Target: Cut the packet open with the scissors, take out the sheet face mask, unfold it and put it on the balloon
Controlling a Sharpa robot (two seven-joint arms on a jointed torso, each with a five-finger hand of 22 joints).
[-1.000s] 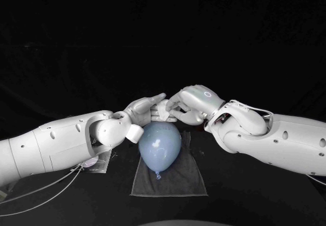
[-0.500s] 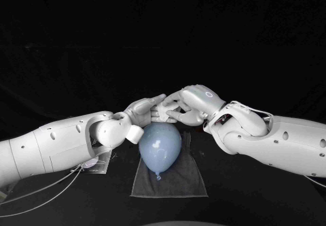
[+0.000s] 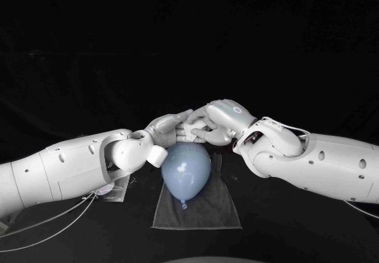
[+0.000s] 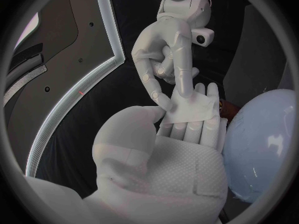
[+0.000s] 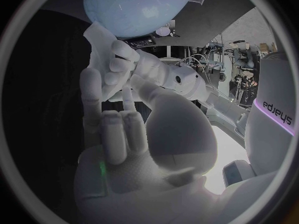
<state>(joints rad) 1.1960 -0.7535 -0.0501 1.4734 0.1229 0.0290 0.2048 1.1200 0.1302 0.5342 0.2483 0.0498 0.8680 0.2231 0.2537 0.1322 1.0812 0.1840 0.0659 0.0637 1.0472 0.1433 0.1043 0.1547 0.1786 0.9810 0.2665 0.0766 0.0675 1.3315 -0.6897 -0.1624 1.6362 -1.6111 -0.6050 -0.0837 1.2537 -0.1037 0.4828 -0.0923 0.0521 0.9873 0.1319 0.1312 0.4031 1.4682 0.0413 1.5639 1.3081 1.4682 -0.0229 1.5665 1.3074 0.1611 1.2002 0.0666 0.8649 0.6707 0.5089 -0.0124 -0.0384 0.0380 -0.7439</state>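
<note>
Black worktop [image 3: 308, 235] bears the balloon [image 3: 186, 170] on a grey cloth [image 3: 212, 212], and just above its far end the folded mask [image 4: 190, 109], already taken out, is pinned on the left hand's [image 3: 167, 129] flat fingers while the right hand [image 3: 226, 117] pinches its edge, so unfolding and placing remain.

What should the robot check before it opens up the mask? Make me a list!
1. Mask in hand: ok. The mask lies on the left hand's fingers.
2. Right hand grips the mask: cannot tell. Its fingertips touch a corner.
3. Mask unfolded: not ok. It is a small folded square.
4. Balloon lying on the towel: ok.
5. Hands near the balloon: ok. They are over its round far end.
</note>
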